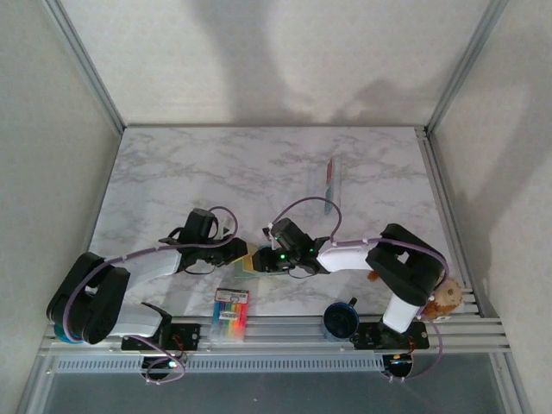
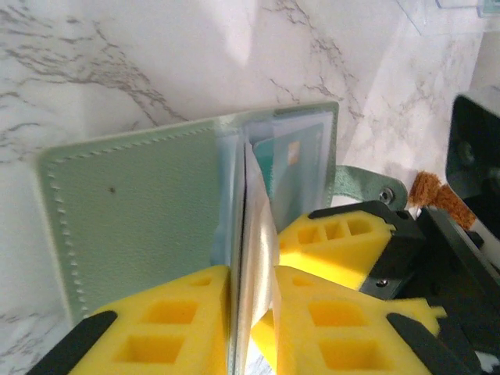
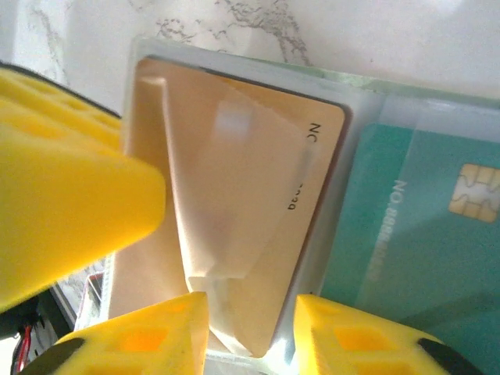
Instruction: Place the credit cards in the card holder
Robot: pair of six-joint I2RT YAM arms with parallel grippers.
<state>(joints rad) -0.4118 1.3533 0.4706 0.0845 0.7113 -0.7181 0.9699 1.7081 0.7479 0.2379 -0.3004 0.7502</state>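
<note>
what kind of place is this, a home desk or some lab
Probably a robot lab test cell: a marble-patterned tabletop boxed in by plain white panels on aluminium framing, with the left arm and right arm bolted to a rail at its near edge.

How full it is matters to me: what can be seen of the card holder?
The card holder lies open on the marble table: a grey-green leather-look cover with a stitched edge, a strap with a snap, and clear plastic sleeves. One sleeve holds a teal card with a chip, the neighbouring one a tan-gold card. The left gripper is closing its yellow fingers around one upright sleeve leaf.
</note>
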